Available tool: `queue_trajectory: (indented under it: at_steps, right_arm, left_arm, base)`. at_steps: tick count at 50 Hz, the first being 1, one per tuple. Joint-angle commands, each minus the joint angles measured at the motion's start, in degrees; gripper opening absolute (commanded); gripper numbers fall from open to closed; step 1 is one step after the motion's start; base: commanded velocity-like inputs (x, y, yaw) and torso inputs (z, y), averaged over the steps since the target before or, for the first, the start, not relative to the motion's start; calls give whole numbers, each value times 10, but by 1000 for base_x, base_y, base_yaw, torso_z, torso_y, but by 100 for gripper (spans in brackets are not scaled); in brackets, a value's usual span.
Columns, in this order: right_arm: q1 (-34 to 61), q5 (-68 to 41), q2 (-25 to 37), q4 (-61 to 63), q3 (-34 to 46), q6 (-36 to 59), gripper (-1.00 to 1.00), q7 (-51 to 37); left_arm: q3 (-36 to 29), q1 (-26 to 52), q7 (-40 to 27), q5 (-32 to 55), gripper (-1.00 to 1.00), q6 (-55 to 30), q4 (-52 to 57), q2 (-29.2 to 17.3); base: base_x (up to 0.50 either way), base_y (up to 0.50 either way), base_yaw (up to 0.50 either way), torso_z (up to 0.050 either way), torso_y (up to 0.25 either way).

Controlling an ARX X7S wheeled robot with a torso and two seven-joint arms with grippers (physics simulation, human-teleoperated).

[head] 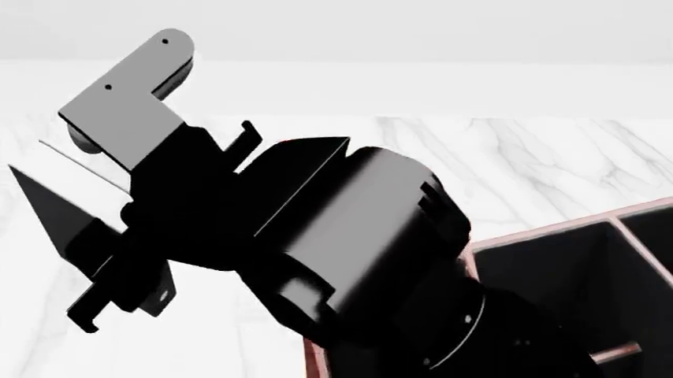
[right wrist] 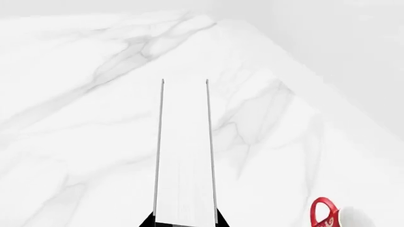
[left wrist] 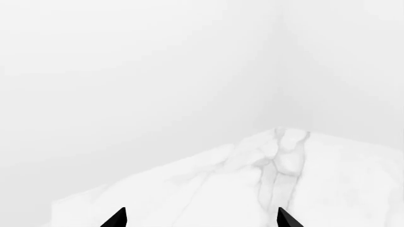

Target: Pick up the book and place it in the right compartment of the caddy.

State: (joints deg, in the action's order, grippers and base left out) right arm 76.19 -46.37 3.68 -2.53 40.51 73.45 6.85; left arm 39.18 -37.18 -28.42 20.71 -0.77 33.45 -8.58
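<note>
My right gripper (right wrist: 185,220) is shut on the book (right wrist: 184,156). In the right wrist view I see the book's white page edges between two thin dark covers, reaching out from the jaws above the marble table (right wrist: 75,142). In the head view my right arm (head: 358,236) fills the middle, raised close to the camera, with the book's black cover (head: 53,206) at far left. The caddy (head: 547,231) is at the lower right, with a reddish rim, a black interior and a divider (head: 641,250). My left gripper (left wrist: 202,218) is open and empty over a table corner.
A red, white-patterned mug (right wrist: 328,215) stands on the table beside the held book in the right wrist view. The marble table's far corner (left wrist: 281,132) meets white walls. My right arm hides much of the table and part of the caddy in the head view.
</note>
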Motion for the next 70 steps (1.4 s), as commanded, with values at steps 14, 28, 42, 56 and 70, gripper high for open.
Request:
queue_trajectory:
  at_steps: [14,28,42,56,70]
  right_arm:
    - [188,-28,-25,-237,-181,84,-100,-247]
    - [238,16,31,-328,-203,35,-100,-293]
    - [227,8,107,-279,-240,69,-100,-347]
    - [236,7,174,-251,-254,111,-100,-380]
    - [204,6,244,-223,-272,127,-100,-416]
  left_arm:
    - [3,0,3,7,100,4,-1,-1]
    - [1,2,2,7,100,2,1,-4]
    - [3,2,1,11,100,-3,5,-7]
    - [10,1,3,16,100,-3,9,-8]
    - [11,-2,8,14,100,5,7,-3]
  base:
    - [0,0,0,0,1]
    - [0,0,0,0,1]
    - [0,0,0,0,1]
    - [0,0,0,0,1]
    - [0,0,0,0,1]
